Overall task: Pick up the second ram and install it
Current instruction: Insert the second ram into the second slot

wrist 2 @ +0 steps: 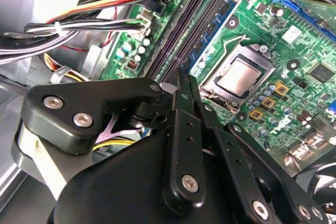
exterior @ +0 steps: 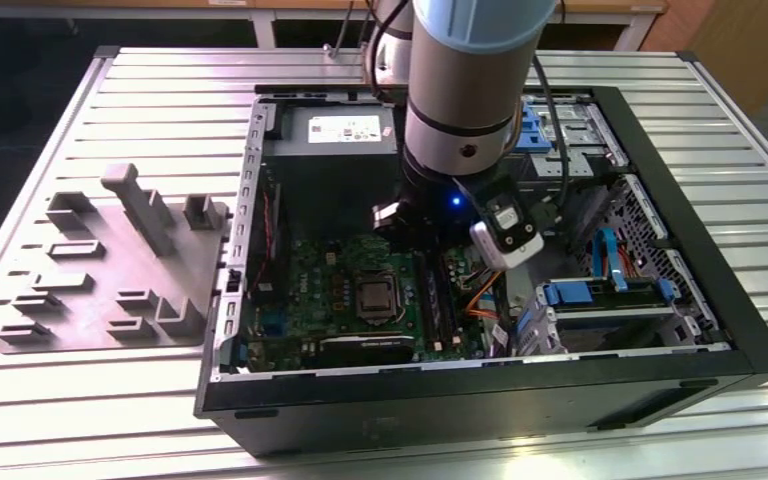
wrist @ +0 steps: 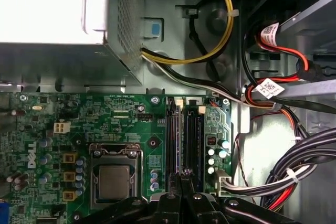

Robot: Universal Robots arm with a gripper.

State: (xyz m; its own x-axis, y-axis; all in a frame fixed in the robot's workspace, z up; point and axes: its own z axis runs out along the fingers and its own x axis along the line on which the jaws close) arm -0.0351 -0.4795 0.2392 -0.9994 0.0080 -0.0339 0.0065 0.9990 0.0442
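Note:
In both wrist views my gripper (wrist: pixel 181 176) (wrist 2: pixel 185 81) hangs low over the motherboard (exterior: pixel 337 265) inside the open computer case (exterior: pixel 704 300). Its fingers stand close together, shut on nothing, over the near end of the second ram (wrist: pixel 179 135). That ram is a thin dark stick on edge, lined up with the black slot beside the CPU socket (wrist: pixel 113 179). A second black slot (wrist: pixel 197 135) runs parallel next to it. I cannot tell how deep the ram sits in its slot. In the exterior view the arm (exterior: pixel 458 150) reaches down into the case and the gripper shows below it.
A grey moulded holder tray (exterior: pixel 117 270) with upright tabs lies on the table at the exterior view's left. Bundled black, red and orange cables (wrist: pixel 294 166) crowd one side of the slots. The power supply box (exterior: pixel 337 130) and blue-tabbed drive cages (exterior: pixel 598 290) fill the rest of the case.

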